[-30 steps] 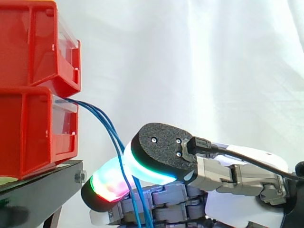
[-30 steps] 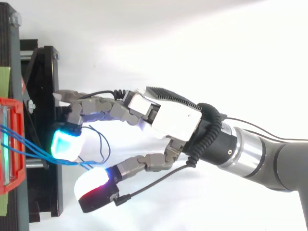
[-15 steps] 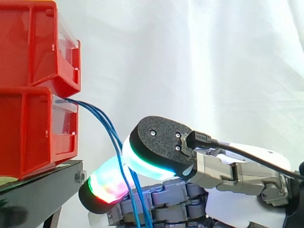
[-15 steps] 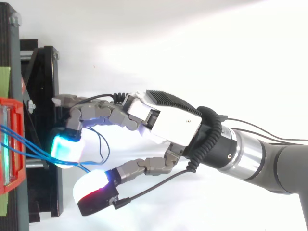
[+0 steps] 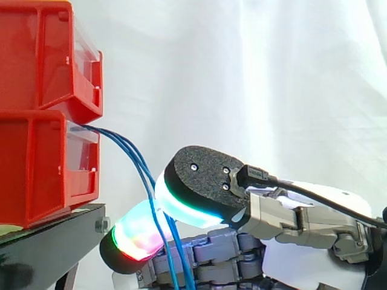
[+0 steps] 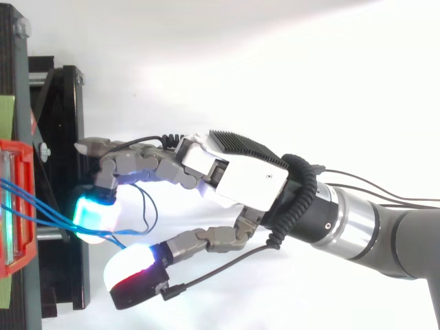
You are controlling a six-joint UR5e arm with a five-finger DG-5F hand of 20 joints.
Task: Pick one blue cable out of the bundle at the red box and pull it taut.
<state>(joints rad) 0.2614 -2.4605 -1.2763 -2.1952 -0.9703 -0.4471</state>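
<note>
The thin blue cables (image 5: 138, 162) droop as a bundle from the lower red plastic box (image 5: 42, 166) down past the hand (image 6: 242, 180), whose hold on them I cannot tell, and since the strands lie close together there, a pull could drag several or slip off all.

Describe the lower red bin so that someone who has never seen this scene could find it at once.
On the left, a black stand holds the lower bin with an upper bin stacked on it, both red. Only the lower bin has blue cables trailing from its front.
</note>
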